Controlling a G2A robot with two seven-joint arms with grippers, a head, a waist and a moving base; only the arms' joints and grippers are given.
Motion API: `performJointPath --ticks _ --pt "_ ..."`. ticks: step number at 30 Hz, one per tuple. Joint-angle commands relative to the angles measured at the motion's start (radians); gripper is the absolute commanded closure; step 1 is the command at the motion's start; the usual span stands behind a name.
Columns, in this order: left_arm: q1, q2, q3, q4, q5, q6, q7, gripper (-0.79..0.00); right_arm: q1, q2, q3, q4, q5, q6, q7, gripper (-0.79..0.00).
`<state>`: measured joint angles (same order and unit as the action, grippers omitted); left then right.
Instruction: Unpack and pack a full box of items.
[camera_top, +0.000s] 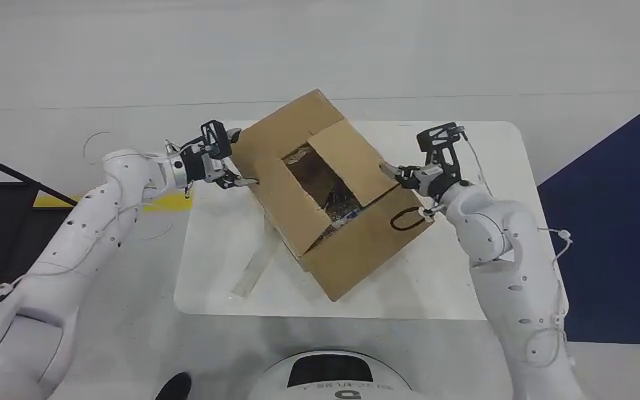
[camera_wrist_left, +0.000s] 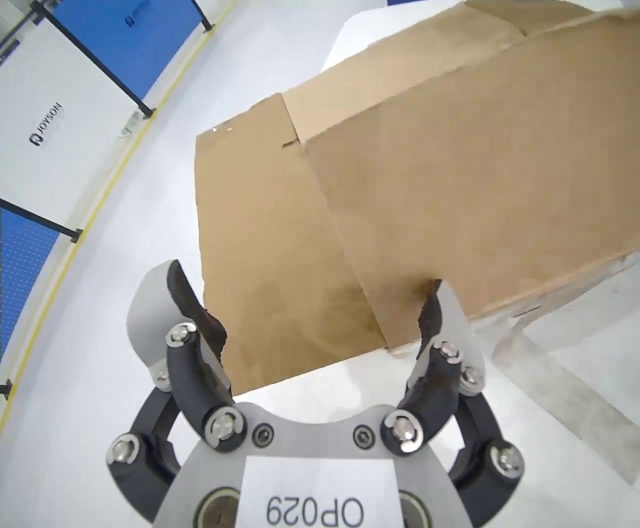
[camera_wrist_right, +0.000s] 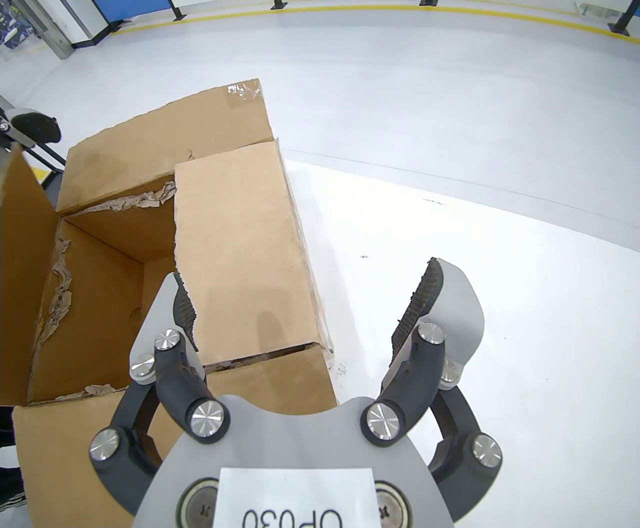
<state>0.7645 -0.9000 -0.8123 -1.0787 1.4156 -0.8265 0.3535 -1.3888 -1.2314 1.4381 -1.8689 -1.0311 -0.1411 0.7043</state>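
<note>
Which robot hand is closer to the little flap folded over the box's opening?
Right. The right gripper is beside the flap's outer edge. The left gripper is across the box, by the opposite wall.

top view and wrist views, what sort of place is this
Probably a robot test hall or lab: a smooth pale floor with a yellow line, blue and white panels on black stands, and a white table bearing a box.

Items (camera_top: 322, 187) inside the box (camera_top: 292, 126) are too small to identify.
</note>
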Motion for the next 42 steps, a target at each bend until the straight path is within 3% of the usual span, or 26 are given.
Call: performJointPath --ticks 1,7,14,18,24,29,33,37,42 --pt "-0.018 -0.016 0.023 0.017 -0.018 -0.021 -0.009 -0.785 -0.007 0.001 -0.006 -0.007 -0.004 -0.001 0.001 -0.785" --pt "-0.059 -0.053 0.063 0.080 -0.030 -0.012 -0.025 -0.785 -0.020 0.004 -0.074 -0.067 -0.064 -0.083 -0.001 -0.785" --pt "-0.075 -0.076 0.077 0.126 -0.017 0.014 0.012 -0.785 -0.031 0.010 -0.222 -0.114 -0.309 -0.222 -0.011 -0.785" --pt "-0.064 -0.068 0.048 0.139 -0.003 0.040 0.080 -0.785 -0.009 0.009 -0.295 -0.089 -0.411 -0.255 0.029 -0.785" --pt "0.002 -0.019 -0.058 0.155 0.023 0.079 0.215 -0.785 0.050 -0.005 -0.382 -0.041 -0.520 -0.177 0.091 -0.785" --pt "0.080 0.020 -0.141 0.171 0.032 0.119 0.221 -0.785 0.088 -0.014 -0.415 -0.016 -0.535 -0.165 0.122 -0.785" --pt "0.130 0.031 -0.171 0.165 0.016 0.125 0.195 -0.785 0.110 -0.019 -0.423 -0.011 -0.526 -0.161 0.132 -0.785" --pt "0.131 0.023 -0.161 0.158 0.008 0.115 0.149 -0.785 0.113 -0.020 -0.385 -0.037 -0.452 -0.146 0.089 -0.785" --pt "0.083 -0.009 -0.122 0.190 -0.025 0.101 0.126 -0.785 0.080 -0.014 -0.277 -0.073 -0.334 -0.096 0.021 -0.785"
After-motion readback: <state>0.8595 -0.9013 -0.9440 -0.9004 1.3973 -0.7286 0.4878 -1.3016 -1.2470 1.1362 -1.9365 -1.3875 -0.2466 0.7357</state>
